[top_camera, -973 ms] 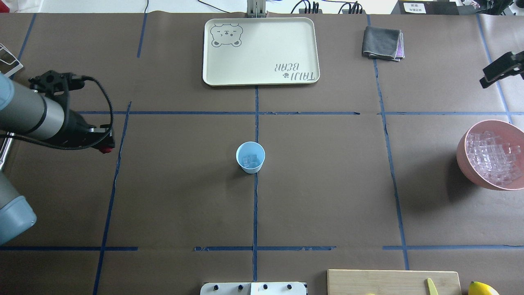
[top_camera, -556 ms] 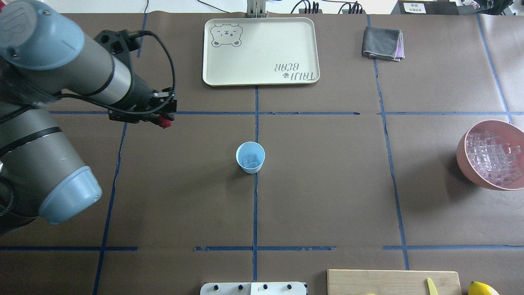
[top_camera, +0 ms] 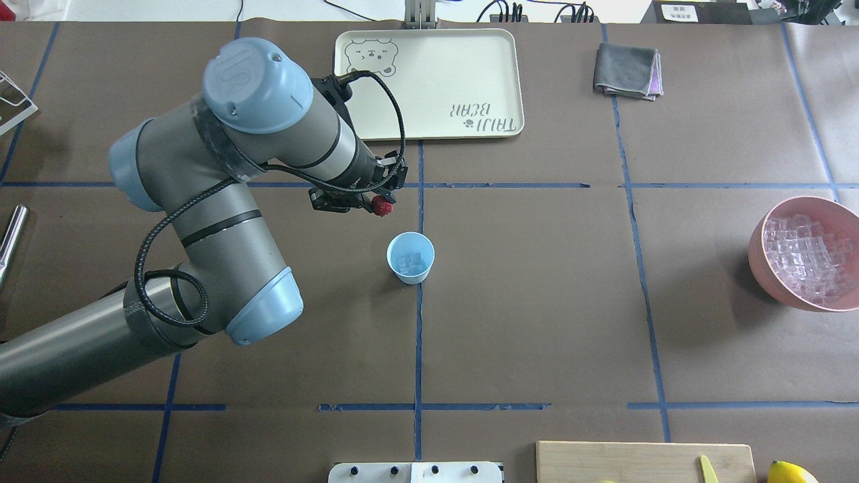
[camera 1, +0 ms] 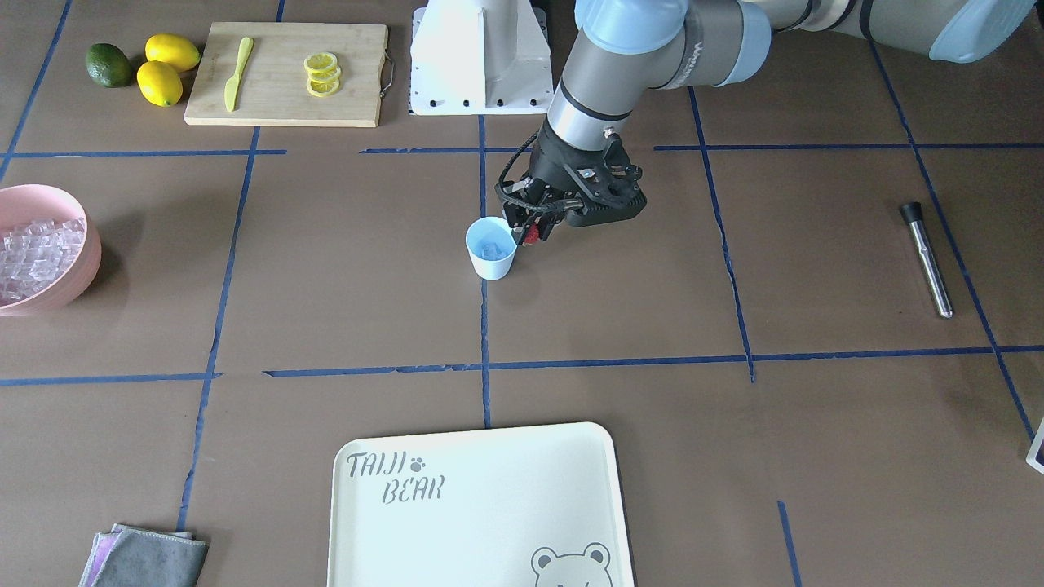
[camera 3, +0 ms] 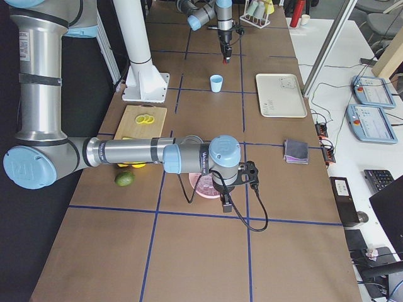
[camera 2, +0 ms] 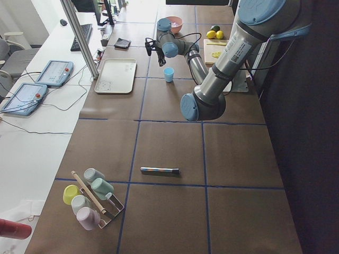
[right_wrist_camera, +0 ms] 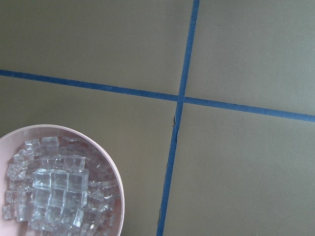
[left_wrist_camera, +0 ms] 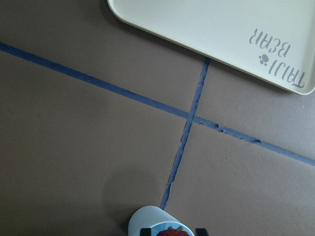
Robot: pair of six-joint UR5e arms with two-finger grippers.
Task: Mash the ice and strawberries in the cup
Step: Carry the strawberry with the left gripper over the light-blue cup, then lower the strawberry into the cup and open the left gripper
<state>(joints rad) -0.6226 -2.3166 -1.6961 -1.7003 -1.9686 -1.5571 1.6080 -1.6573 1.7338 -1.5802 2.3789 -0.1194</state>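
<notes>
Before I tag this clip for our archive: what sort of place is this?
Probably a robotics lab for drink-making tests: a brown table gridded with blue tape, blue-grey teach pendants on a white side desk, and grey robot arms.

Brown surface point(top_camera: 537, 302), gridded with blue tape point(top_camera: 503, 185). Centre: light-blue cup point(top_camera: 410, 257). Far centre: cream tray point(top_camera: 429, 80). Far right: folded grey cloth point(top_camera: 627, 70). Right edge: pink bowl point(top_camera: 765, 278). Near right: wooden cutting board point(top_camera: 637, 461). Left edge: metal rod point(top_camera: 10, 235).
</notes>
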